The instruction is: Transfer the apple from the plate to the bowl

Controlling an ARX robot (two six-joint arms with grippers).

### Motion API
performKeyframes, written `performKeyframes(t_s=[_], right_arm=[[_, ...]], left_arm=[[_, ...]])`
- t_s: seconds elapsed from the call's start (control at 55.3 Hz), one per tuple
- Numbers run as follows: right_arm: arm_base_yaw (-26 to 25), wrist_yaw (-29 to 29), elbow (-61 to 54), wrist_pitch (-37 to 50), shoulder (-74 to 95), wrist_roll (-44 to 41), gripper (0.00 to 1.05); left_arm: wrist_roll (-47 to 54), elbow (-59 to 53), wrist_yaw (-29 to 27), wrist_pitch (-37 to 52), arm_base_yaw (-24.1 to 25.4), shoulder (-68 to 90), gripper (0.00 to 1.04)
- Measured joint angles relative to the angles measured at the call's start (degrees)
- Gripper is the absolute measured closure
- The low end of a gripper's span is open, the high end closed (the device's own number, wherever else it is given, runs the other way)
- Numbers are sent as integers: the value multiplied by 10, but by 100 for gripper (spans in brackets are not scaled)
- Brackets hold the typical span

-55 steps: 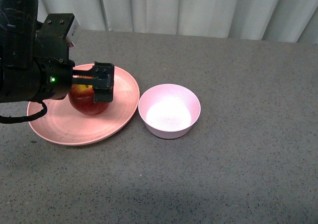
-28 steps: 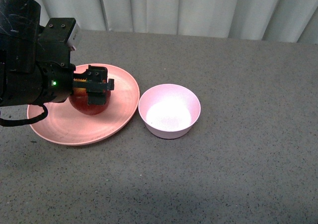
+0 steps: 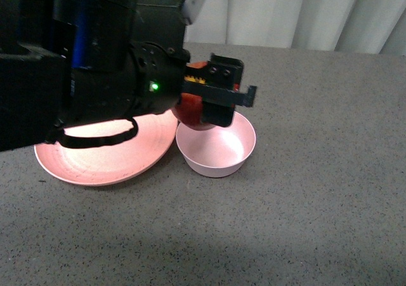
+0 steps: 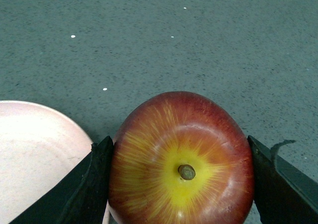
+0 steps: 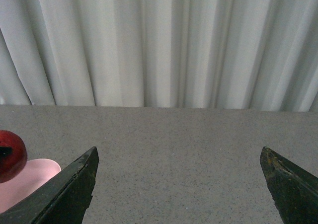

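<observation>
Your left hand (image 3: 219, 91) pinched the apple (image 4: 181, 159) between both fingers, holding it in the air over the bowl (image 3: 209, 167) at its plate-side rim, clear of the plate (image 3: 101, 165). Your right hand (image 5: 181, 184) hung spread wide and empty above the desk (image 3: 317, 172).

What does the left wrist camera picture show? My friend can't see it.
A shiny red apple with a yellow patch around its stem is held between the two black fingers of the left gripper. Behind it is a grey speckled table, and the edge of a pink dish shows beside the apple.
</observation>
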Motion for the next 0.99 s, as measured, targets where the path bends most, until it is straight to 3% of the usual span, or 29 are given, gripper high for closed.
performKeyframes(t_s=[0.253,0.994], right_arm=[[0,0,0,0,0,0,9],[0,0,0,0,0,0,9]], left_arm=[[1,28,-7,10,-30,52,36],[20,61,-11,29,-17,153,36]])
